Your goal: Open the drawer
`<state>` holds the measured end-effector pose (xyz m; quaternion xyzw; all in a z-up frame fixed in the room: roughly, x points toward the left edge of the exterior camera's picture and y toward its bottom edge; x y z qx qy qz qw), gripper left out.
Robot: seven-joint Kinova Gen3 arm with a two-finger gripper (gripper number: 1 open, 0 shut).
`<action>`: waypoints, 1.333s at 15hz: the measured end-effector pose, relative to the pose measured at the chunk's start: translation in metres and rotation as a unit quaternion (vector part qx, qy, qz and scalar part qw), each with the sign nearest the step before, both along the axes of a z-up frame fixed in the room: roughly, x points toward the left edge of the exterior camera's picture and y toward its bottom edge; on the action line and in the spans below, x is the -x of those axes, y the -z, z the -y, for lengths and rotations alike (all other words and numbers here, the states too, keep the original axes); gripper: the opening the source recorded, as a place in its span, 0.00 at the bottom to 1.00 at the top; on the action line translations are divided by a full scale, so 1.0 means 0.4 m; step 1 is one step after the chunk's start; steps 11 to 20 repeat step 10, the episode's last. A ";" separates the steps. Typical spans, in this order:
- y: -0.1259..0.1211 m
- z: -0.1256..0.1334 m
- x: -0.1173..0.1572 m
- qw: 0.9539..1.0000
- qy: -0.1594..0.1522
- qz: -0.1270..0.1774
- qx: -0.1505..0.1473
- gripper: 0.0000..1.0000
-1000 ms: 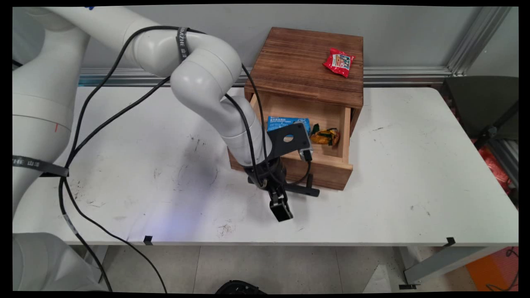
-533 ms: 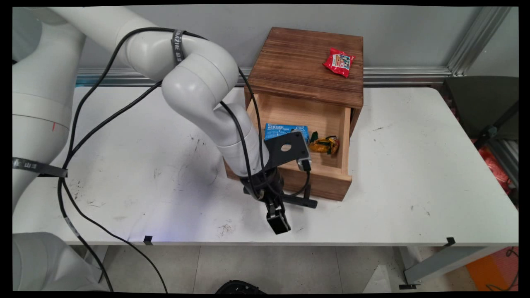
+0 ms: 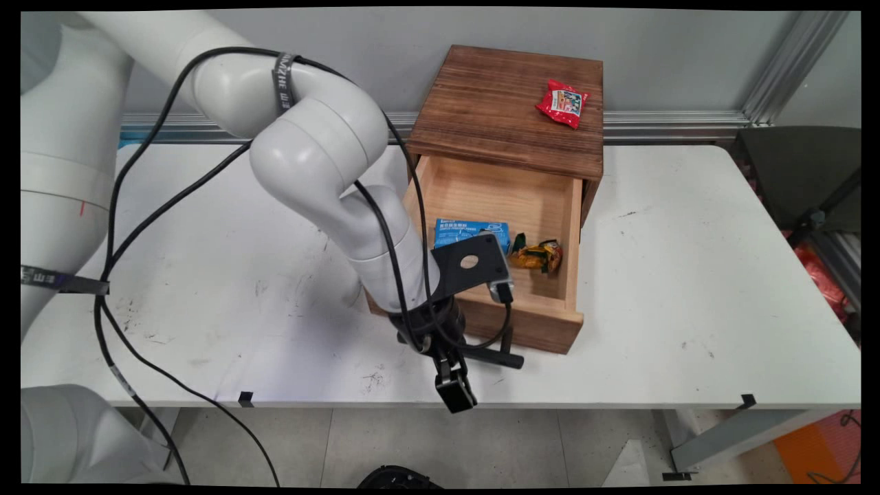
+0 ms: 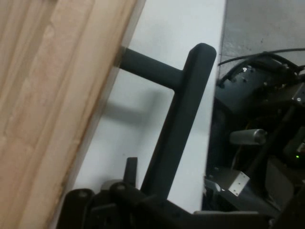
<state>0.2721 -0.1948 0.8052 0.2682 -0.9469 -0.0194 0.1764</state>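
Note:
My gripper point(image 3: 447, 366) is open at the black bar handle point(image 3: 491, 357) of a wooden drawer point(image 3: 543, 328), close to the table's near edge. The drawer stands pulled far out of a dark wooden cabinet point(image 3: 502, 110). Inside it lie a blue box point(image 3: 471, 231) and an orange-yellow snack packet point(image 3: 536, 256). In the hand view the handle point(image 4: 178, 114) runs up from my gripper point(image 4: 138, 191), with the pale drawer front point(image 4: 52, 95) to its left.
A red snack packet point(image 3: 564, 103) lies on the cabinet top. The white table point(image 3: 687, 275) ends just below the gripper, its front edge point(image 4: 213, 86) beside the handle with floor clutter beyond. Black cables hang from the arm on the left.
The gripper has drawn the handle toward the table's near edge, and the drawer has slid further out of the cabinet. The blue box and snack packet rode along with it.

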 end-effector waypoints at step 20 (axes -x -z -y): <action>-0.017 -0.054 0.005 1.000 -0.002 0.000 -0.016 1.00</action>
